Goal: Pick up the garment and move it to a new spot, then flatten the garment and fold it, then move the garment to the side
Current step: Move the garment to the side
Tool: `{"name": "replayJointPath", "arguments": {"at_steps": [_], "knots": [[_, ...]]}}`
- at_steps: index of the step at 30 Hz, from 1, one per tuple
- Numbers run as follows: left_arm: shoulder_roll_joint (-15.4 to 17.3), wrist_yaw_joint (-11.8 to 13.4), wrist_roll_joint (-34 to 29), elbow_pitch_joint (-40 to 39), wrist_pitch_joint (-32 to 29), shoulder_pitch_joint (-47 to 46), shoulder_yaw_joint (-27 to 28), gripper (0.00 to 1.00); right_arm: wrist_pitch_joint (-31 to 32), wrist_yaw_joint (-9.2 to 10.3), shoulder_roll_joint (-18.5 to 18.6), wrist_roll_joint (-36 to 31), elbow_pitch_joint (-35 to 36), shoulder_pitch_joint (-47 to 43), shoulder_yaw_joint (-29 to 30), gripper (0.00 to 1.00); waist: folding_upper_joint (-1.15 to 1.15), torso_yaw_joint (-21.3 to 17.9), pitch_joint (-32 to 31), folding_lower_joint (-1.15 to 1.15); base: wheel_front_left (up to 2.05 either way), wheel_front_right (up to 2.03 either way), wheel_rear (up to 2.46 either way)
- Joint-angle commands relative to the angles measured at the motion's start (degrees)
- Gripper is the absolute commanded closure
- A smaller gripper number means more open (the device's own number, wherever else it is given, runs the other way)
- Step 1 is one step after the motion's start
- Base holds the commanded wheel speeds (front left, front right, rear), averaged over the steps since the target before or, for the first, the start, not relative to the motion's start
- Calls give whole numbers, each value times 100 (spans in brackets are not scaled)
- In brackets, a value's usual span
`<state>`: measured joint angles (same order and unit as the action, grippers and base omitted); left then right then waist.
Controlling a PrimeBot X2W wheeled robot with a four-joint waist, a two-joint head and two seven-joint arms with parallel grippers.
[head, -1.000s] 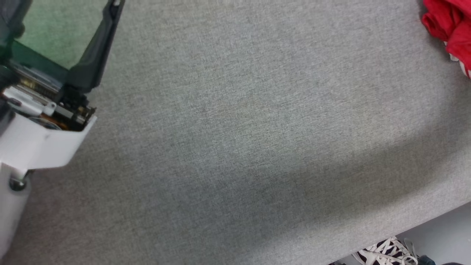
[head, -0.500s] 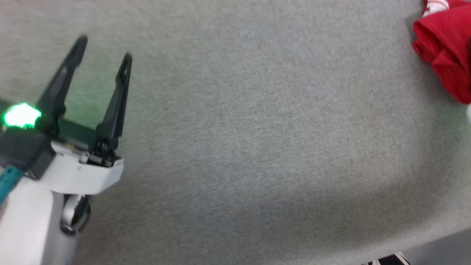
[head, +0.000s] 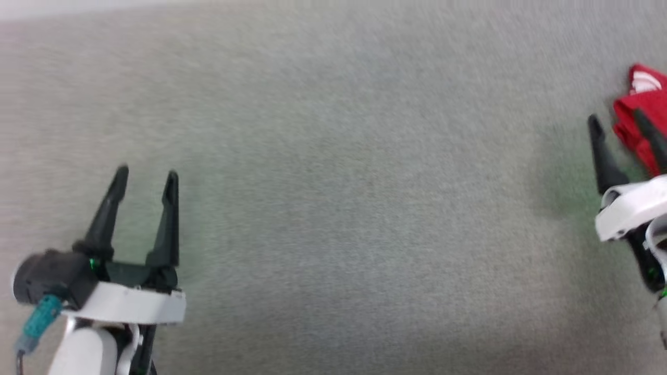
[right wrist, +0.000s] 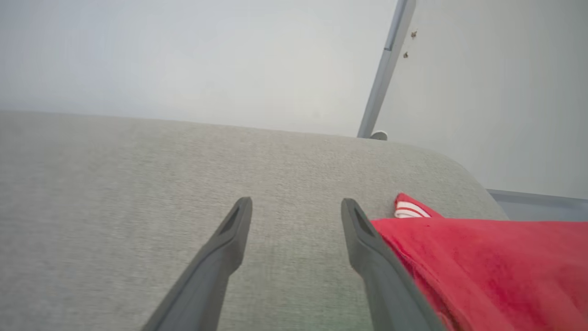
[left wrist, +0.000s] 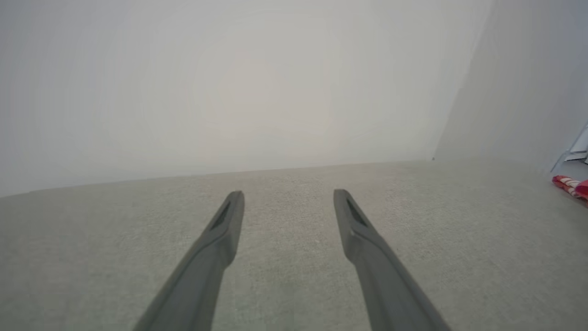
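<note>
The garment (head: 643, 99) is a crumpled red heap with a bit of red-and-white striped trim, lying at the right edge of the grey table (head: 338, 182). In the head view my right gripper (head: 617, 122) is open, and its right finger overlaps the garment's left side. The right wrist view shows the garment (right wrist: 482, 262) beside the right finger, with nothing between the fingers of the right gripper (right wrist: 296, 202). My left gripper (head: 147, 176) is open and empty at the lower left, far from the cloth. From the left gripper (left wrist: 288, 195) the garment (left wrist: 572, 186) shows small at the far right.
The table's far edge (head: 78, 13) meets a pale wall. A grey metal post (right wrist: 386, 69) rises behind the table's rounded far corner (right wrist: 459, 165). Bare grey cloth spreads between the two grippers.
The head camera has moved, so the whole picture has shifted. My left gripper now shows whole and lower in the view, and my right gripper has come into view beside the garment.
</note>
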<state>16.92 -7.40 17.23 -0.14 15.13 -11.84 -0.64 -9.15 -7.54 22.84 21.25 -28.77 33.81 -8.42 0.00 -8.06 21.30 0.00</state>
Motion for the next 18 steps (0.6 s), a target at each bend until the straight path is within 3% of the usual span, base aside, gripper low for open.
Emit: {"name": "replayJointPath", "arguments": {"at_steps": [1,8,18], "knots": [[-76,-11,28,52,-5,171,43,0,-120,12,-33,77,126,-220,-12,0,0,585,-644,0,0,0,0],[-279,-12,85,310,-5,565,158,0,-358,12,-295,74,499,-879,-105,0,0,790,-1094,0,0,0,0],[-405,-12,-27,369,-5,1040,290,0,-557,12,-573,72,1132,-1711,201,0,0,861,-1582,0,0,0,0]]}}
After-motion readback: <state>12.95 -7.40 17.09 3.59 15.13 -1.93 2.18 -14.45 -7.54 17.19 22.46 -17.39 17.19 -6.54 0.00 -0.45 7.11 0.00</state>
